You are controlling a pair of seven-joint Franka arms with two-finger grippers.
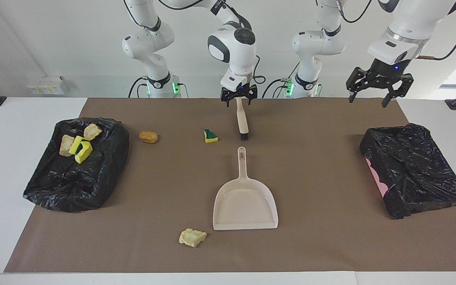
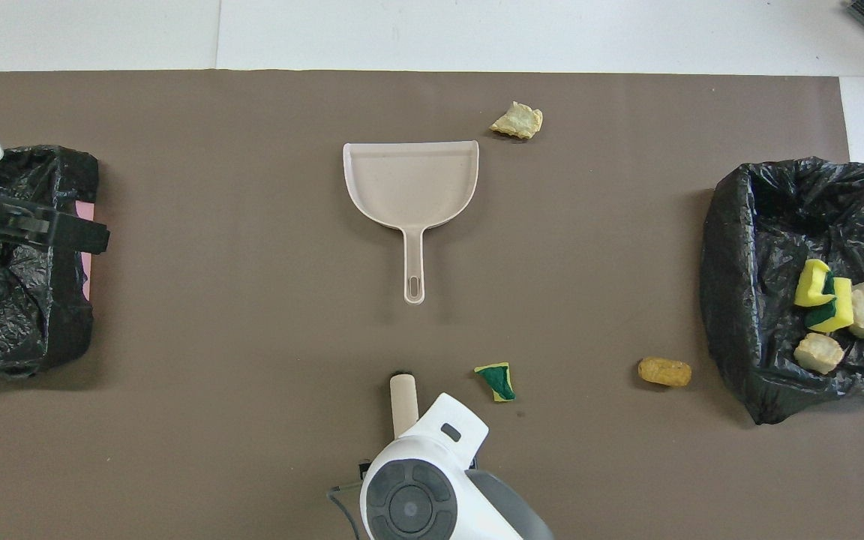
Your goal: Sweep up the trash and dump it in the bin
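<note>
Nearest the robots: right gripper (image 1: 238, 101) sits over the handle end of the brush (image 1: 242, 124), fingers spread, nothing pinched. The brush lies flat on the mat (image 1: 323, 245), bristles pointing away from the robots. I can't tell from here whether the fingertips already straddle the handle or hang above it. I read this as the brush pickup. The next move needs a drop if they're still above it, a squeeze across the handle, then a lift. Left gripper (image 1: 369, 99) waits in the air over the left arm's end of the table, above the second bin (image 1: 414, 174), also spread and empty. Loose trash: a green-backed sponge piece (image 1: 210, 135) just beside the brush head, and a brown nugget (image 1: 148, 137) level with it, near the bin (image 1: 105, 174) at the right arm's end. That bin already holds a yellow sponge and two beige chunks. Farther out, the dustpan (image 1: 245, 202) lies empty, handle toward the robots and in line with the brush. Farthest is a beige chunk (image 1: 192, 237), just beside the pan's mouth corner. Three scraps to sweep, all light, should push easily.
</note>
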